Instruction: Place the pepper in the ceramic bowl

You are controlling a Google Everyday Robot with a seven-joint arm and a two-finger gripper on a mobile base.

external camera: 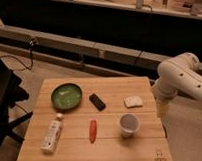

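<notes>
from the one camera view i see the wooden table (117, 149) with everything laid out on it. the pepper (92, 130) lies flat near the middle of the table, its length running front to back. it sits between the white bottle (52, 135) on the left of the view and the white cup (129, 124) on the right, touching neither. the ceramic bowl (66, 95) sits well apart from the pepper, toward the back left of the table, green and glossy with a darker rim. a black block (97, 101) lies just right of the bowl, and a small white pad (133, 101) lies further right, behind the cup. my arm (180, 74) is off the table's right side, bent downward. the gripper (162, 109) hangs beside that right edge, apart from every object — whether it is open or closed i cannot tell from here.
</notes>
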